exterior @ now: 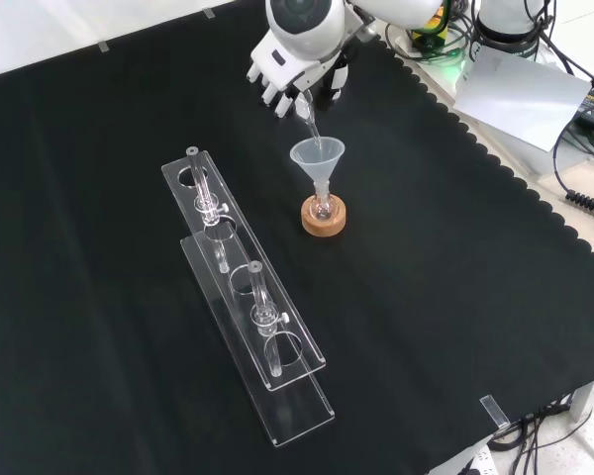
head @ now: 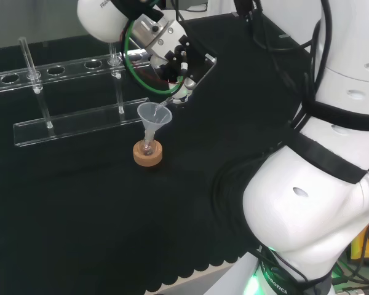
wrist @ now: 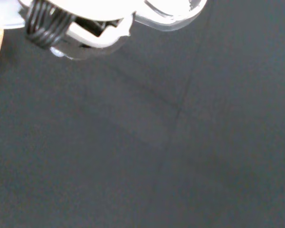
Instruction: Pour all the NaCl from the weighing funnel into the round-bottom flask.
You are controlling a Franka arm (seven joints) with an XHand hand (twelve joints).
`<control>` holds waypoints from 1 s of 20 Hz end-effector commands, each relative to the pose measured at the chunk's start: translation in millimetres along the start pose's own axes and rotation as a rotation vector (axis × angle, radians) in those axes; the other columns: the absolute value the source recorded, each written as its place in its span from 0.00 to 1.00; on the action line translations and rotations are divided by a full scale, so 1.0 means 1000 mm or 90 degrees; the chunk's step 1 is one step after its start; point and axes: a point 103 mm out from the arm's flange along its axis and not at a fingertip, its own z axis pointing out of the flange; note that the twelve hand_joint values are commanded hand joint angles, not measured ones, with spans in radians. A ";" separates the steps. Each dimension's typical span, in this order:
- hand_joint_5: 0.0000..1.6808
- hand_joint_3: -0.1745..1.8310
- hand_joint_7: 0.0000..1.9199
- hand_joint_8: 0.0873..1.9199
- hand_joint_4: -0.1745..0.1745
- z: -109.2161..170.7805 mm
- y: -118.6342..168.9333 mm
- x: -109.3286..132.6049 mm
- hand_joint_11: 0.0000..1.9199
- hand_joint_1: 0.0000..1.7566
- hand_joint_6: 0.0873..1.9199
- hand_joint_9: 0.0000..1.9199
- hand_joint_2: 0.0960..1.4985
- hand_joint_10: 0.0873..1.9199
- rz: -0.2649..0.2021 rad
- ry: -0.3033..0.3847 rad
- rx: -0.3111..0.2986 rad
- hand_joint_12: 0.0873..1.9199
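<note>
Looking across the desk (exterior: 99, 178) in the front view from left to right, a clear rack (exterior: 247, 297) is lying on the black cloth with a couple of glass tubes standing in it, and its far ends are hard to trace against the dark. Just to the right of it a cork ring (exterior: 324, 216) is sitting on the cloth, carrying the round-bottom flask (exterior: 323, 207), so clear that I am barely making out the bulb. A clear plastic funnel (exterior: 318, 158) is standing in its neck, mouth up. Above that the hand (exterior: 295, 74) is hanging with its fingers curled around the weighing funnel (exterior: 306, 111), a small clear piece tilting downward with its spout reaching over the funnel's mouth; whether any salt is running I cannot tell. In the head view the hand (head: 172, 58) is partly hiding the piece. To the right of the cork ring the cloth is lying open up to its scalloped edge (exterior: 535, 198).
</note>
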 end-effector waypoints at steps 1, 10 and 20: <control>0.64 0.51 0.42 0.30 1.00 -0.009 0.002 0.005 0.40 0.61 0.55 0.57 0.40 0.16 0.001 -0.046 0.003 0.61; 0.64 0.51 0.41 0.30 1.00 -0.014 0.001 0.008 0.40 0.61 0.55 0.57 0.40 0.16 0.006 -0.084 0.004 0.61; 0.64 0.52 0.40 0.30 1.00 -0.019 -0.002 0.013 0.39 0.61 0.55 0.56 0.40 0.16 0.011 -0.128 0.002 0.61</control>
